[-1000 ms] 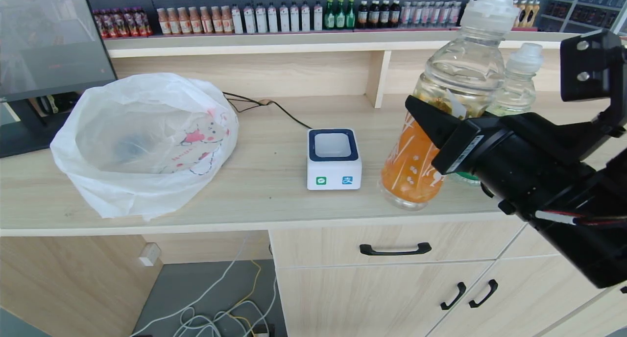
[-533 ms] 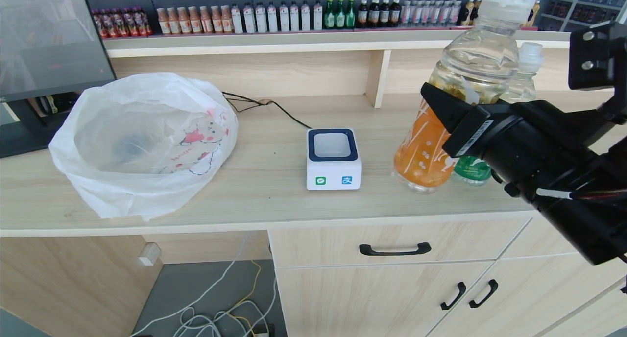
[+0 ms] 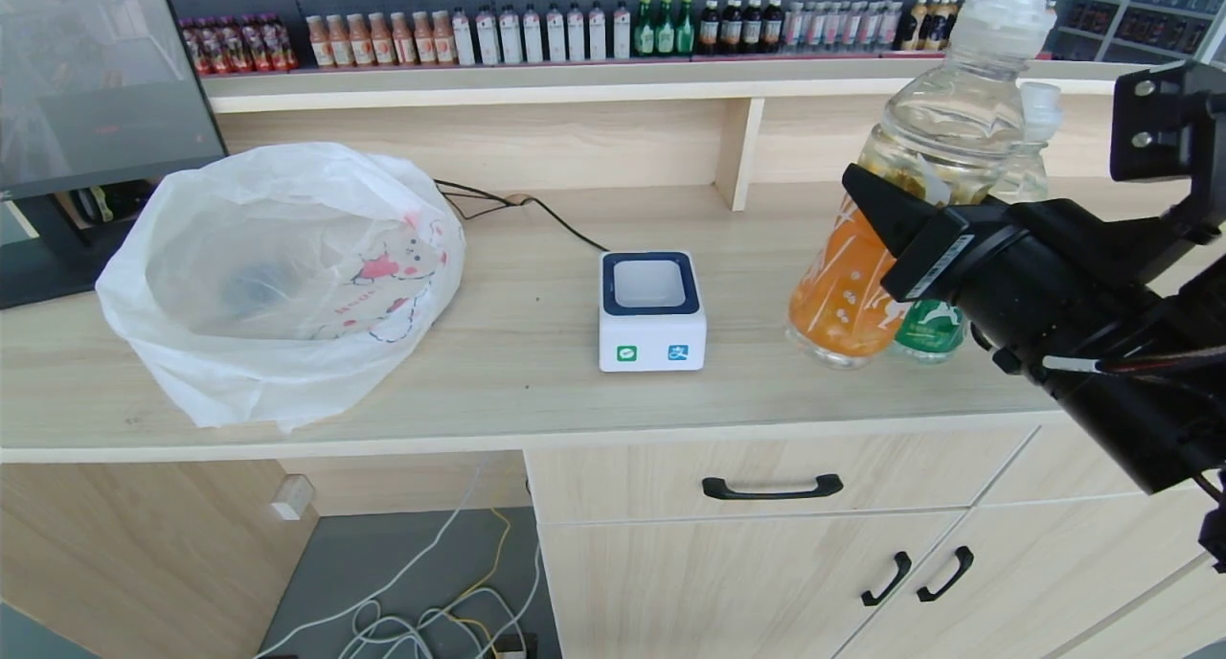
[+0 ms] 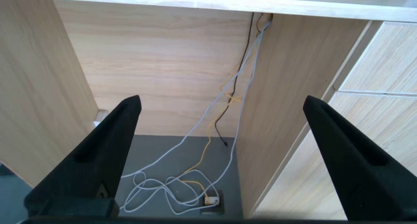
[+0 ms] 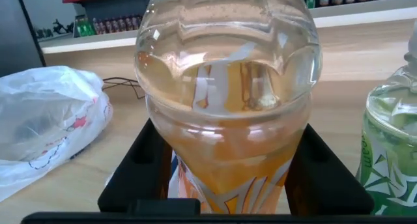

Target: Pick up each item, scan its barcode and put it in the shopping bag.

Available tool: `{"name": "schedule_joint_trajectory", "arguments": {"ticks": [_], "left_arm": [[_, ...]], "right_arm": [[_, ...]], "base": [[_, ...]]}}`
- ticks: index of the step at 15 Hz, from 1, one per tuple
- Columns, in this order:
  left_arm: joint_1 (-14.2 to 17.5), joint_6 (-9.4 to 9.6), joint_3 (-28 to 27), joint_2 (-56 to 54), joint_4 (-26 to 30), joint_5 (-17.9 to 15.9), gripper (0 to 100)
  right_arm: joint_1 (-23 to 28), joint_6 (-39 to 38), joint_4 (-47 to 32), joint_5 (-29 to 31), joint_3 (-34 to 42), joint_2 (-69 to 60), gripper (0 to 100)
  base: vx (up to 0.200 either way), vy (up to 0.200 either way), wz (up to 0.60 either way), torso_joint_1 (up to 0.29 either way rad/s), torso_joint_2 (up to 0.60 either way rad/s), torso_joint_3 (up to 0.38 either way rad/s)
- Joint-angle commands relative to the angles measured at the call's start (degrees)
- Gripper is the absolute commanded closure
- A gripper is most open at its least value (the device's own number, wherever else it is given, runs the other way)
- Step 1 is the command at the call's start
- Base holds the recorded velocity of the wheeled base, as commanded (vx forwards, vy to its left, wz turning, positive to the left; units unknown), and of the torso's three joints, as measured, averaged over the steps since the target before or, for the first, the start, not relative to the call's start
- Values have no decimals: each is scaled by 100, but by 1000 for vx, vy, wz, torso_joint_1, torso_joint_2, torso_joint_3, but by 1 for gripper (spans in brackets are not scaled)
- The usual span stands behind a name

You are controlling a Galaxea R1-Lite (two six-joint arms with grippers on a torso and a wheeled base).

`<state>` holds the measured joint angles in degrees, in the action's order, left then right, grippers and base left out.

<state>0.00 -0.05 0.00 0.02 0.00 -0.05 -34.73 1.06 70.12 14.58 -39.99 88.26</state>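
- 1 orange drink bottle (image 3: pixel 852 285) clamped in right pincer (image 5: pixel 228 129), tilted, cap end leaning to robot's right.
- Vs 1 s ago: bottle + right arm shifted right & farther back; wider gap to scanner (image 3: pixel 653 309).
- Green-label bottle (image 3: pixel 927 329) stands just behind it, more label showing now.
- Shopping bag (image 3: pixel 278 276) on tabletop (image 3: pixel 536 391) at left, scanner btwn bag & bottle; both unmoved.
- Left pincer (image 4: pixel 221 103) spread wide, empty, below tabletop level above floor cables (image 4: pixel 189 185).

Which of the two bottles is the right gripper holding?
The orange-labelled bottle, clamped in the right gripper. The green-labelled bottle stands free on the counter just behind it.
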Motion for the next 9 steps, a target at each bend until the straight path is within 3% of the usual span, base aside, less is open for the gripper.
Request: {"name": "schedule_joint_trajectory", "arguments": {"ticks": [1,5,9], "left_arm": [[0,-4,0,-2,0,-4,0],[0,5,0,-2,0,5,0],[0,-4,0,-2,0,5,0]], "right_arm": [[239,87,142,-421,26,192,100],[256,474,837,-412,-97,376,100],[362,518,1021,-368,-352,482,100]], "base": [[0,0,0,0,0,0],[0,0,0,0,0,0],[200,200,0,5,5,1]]}}
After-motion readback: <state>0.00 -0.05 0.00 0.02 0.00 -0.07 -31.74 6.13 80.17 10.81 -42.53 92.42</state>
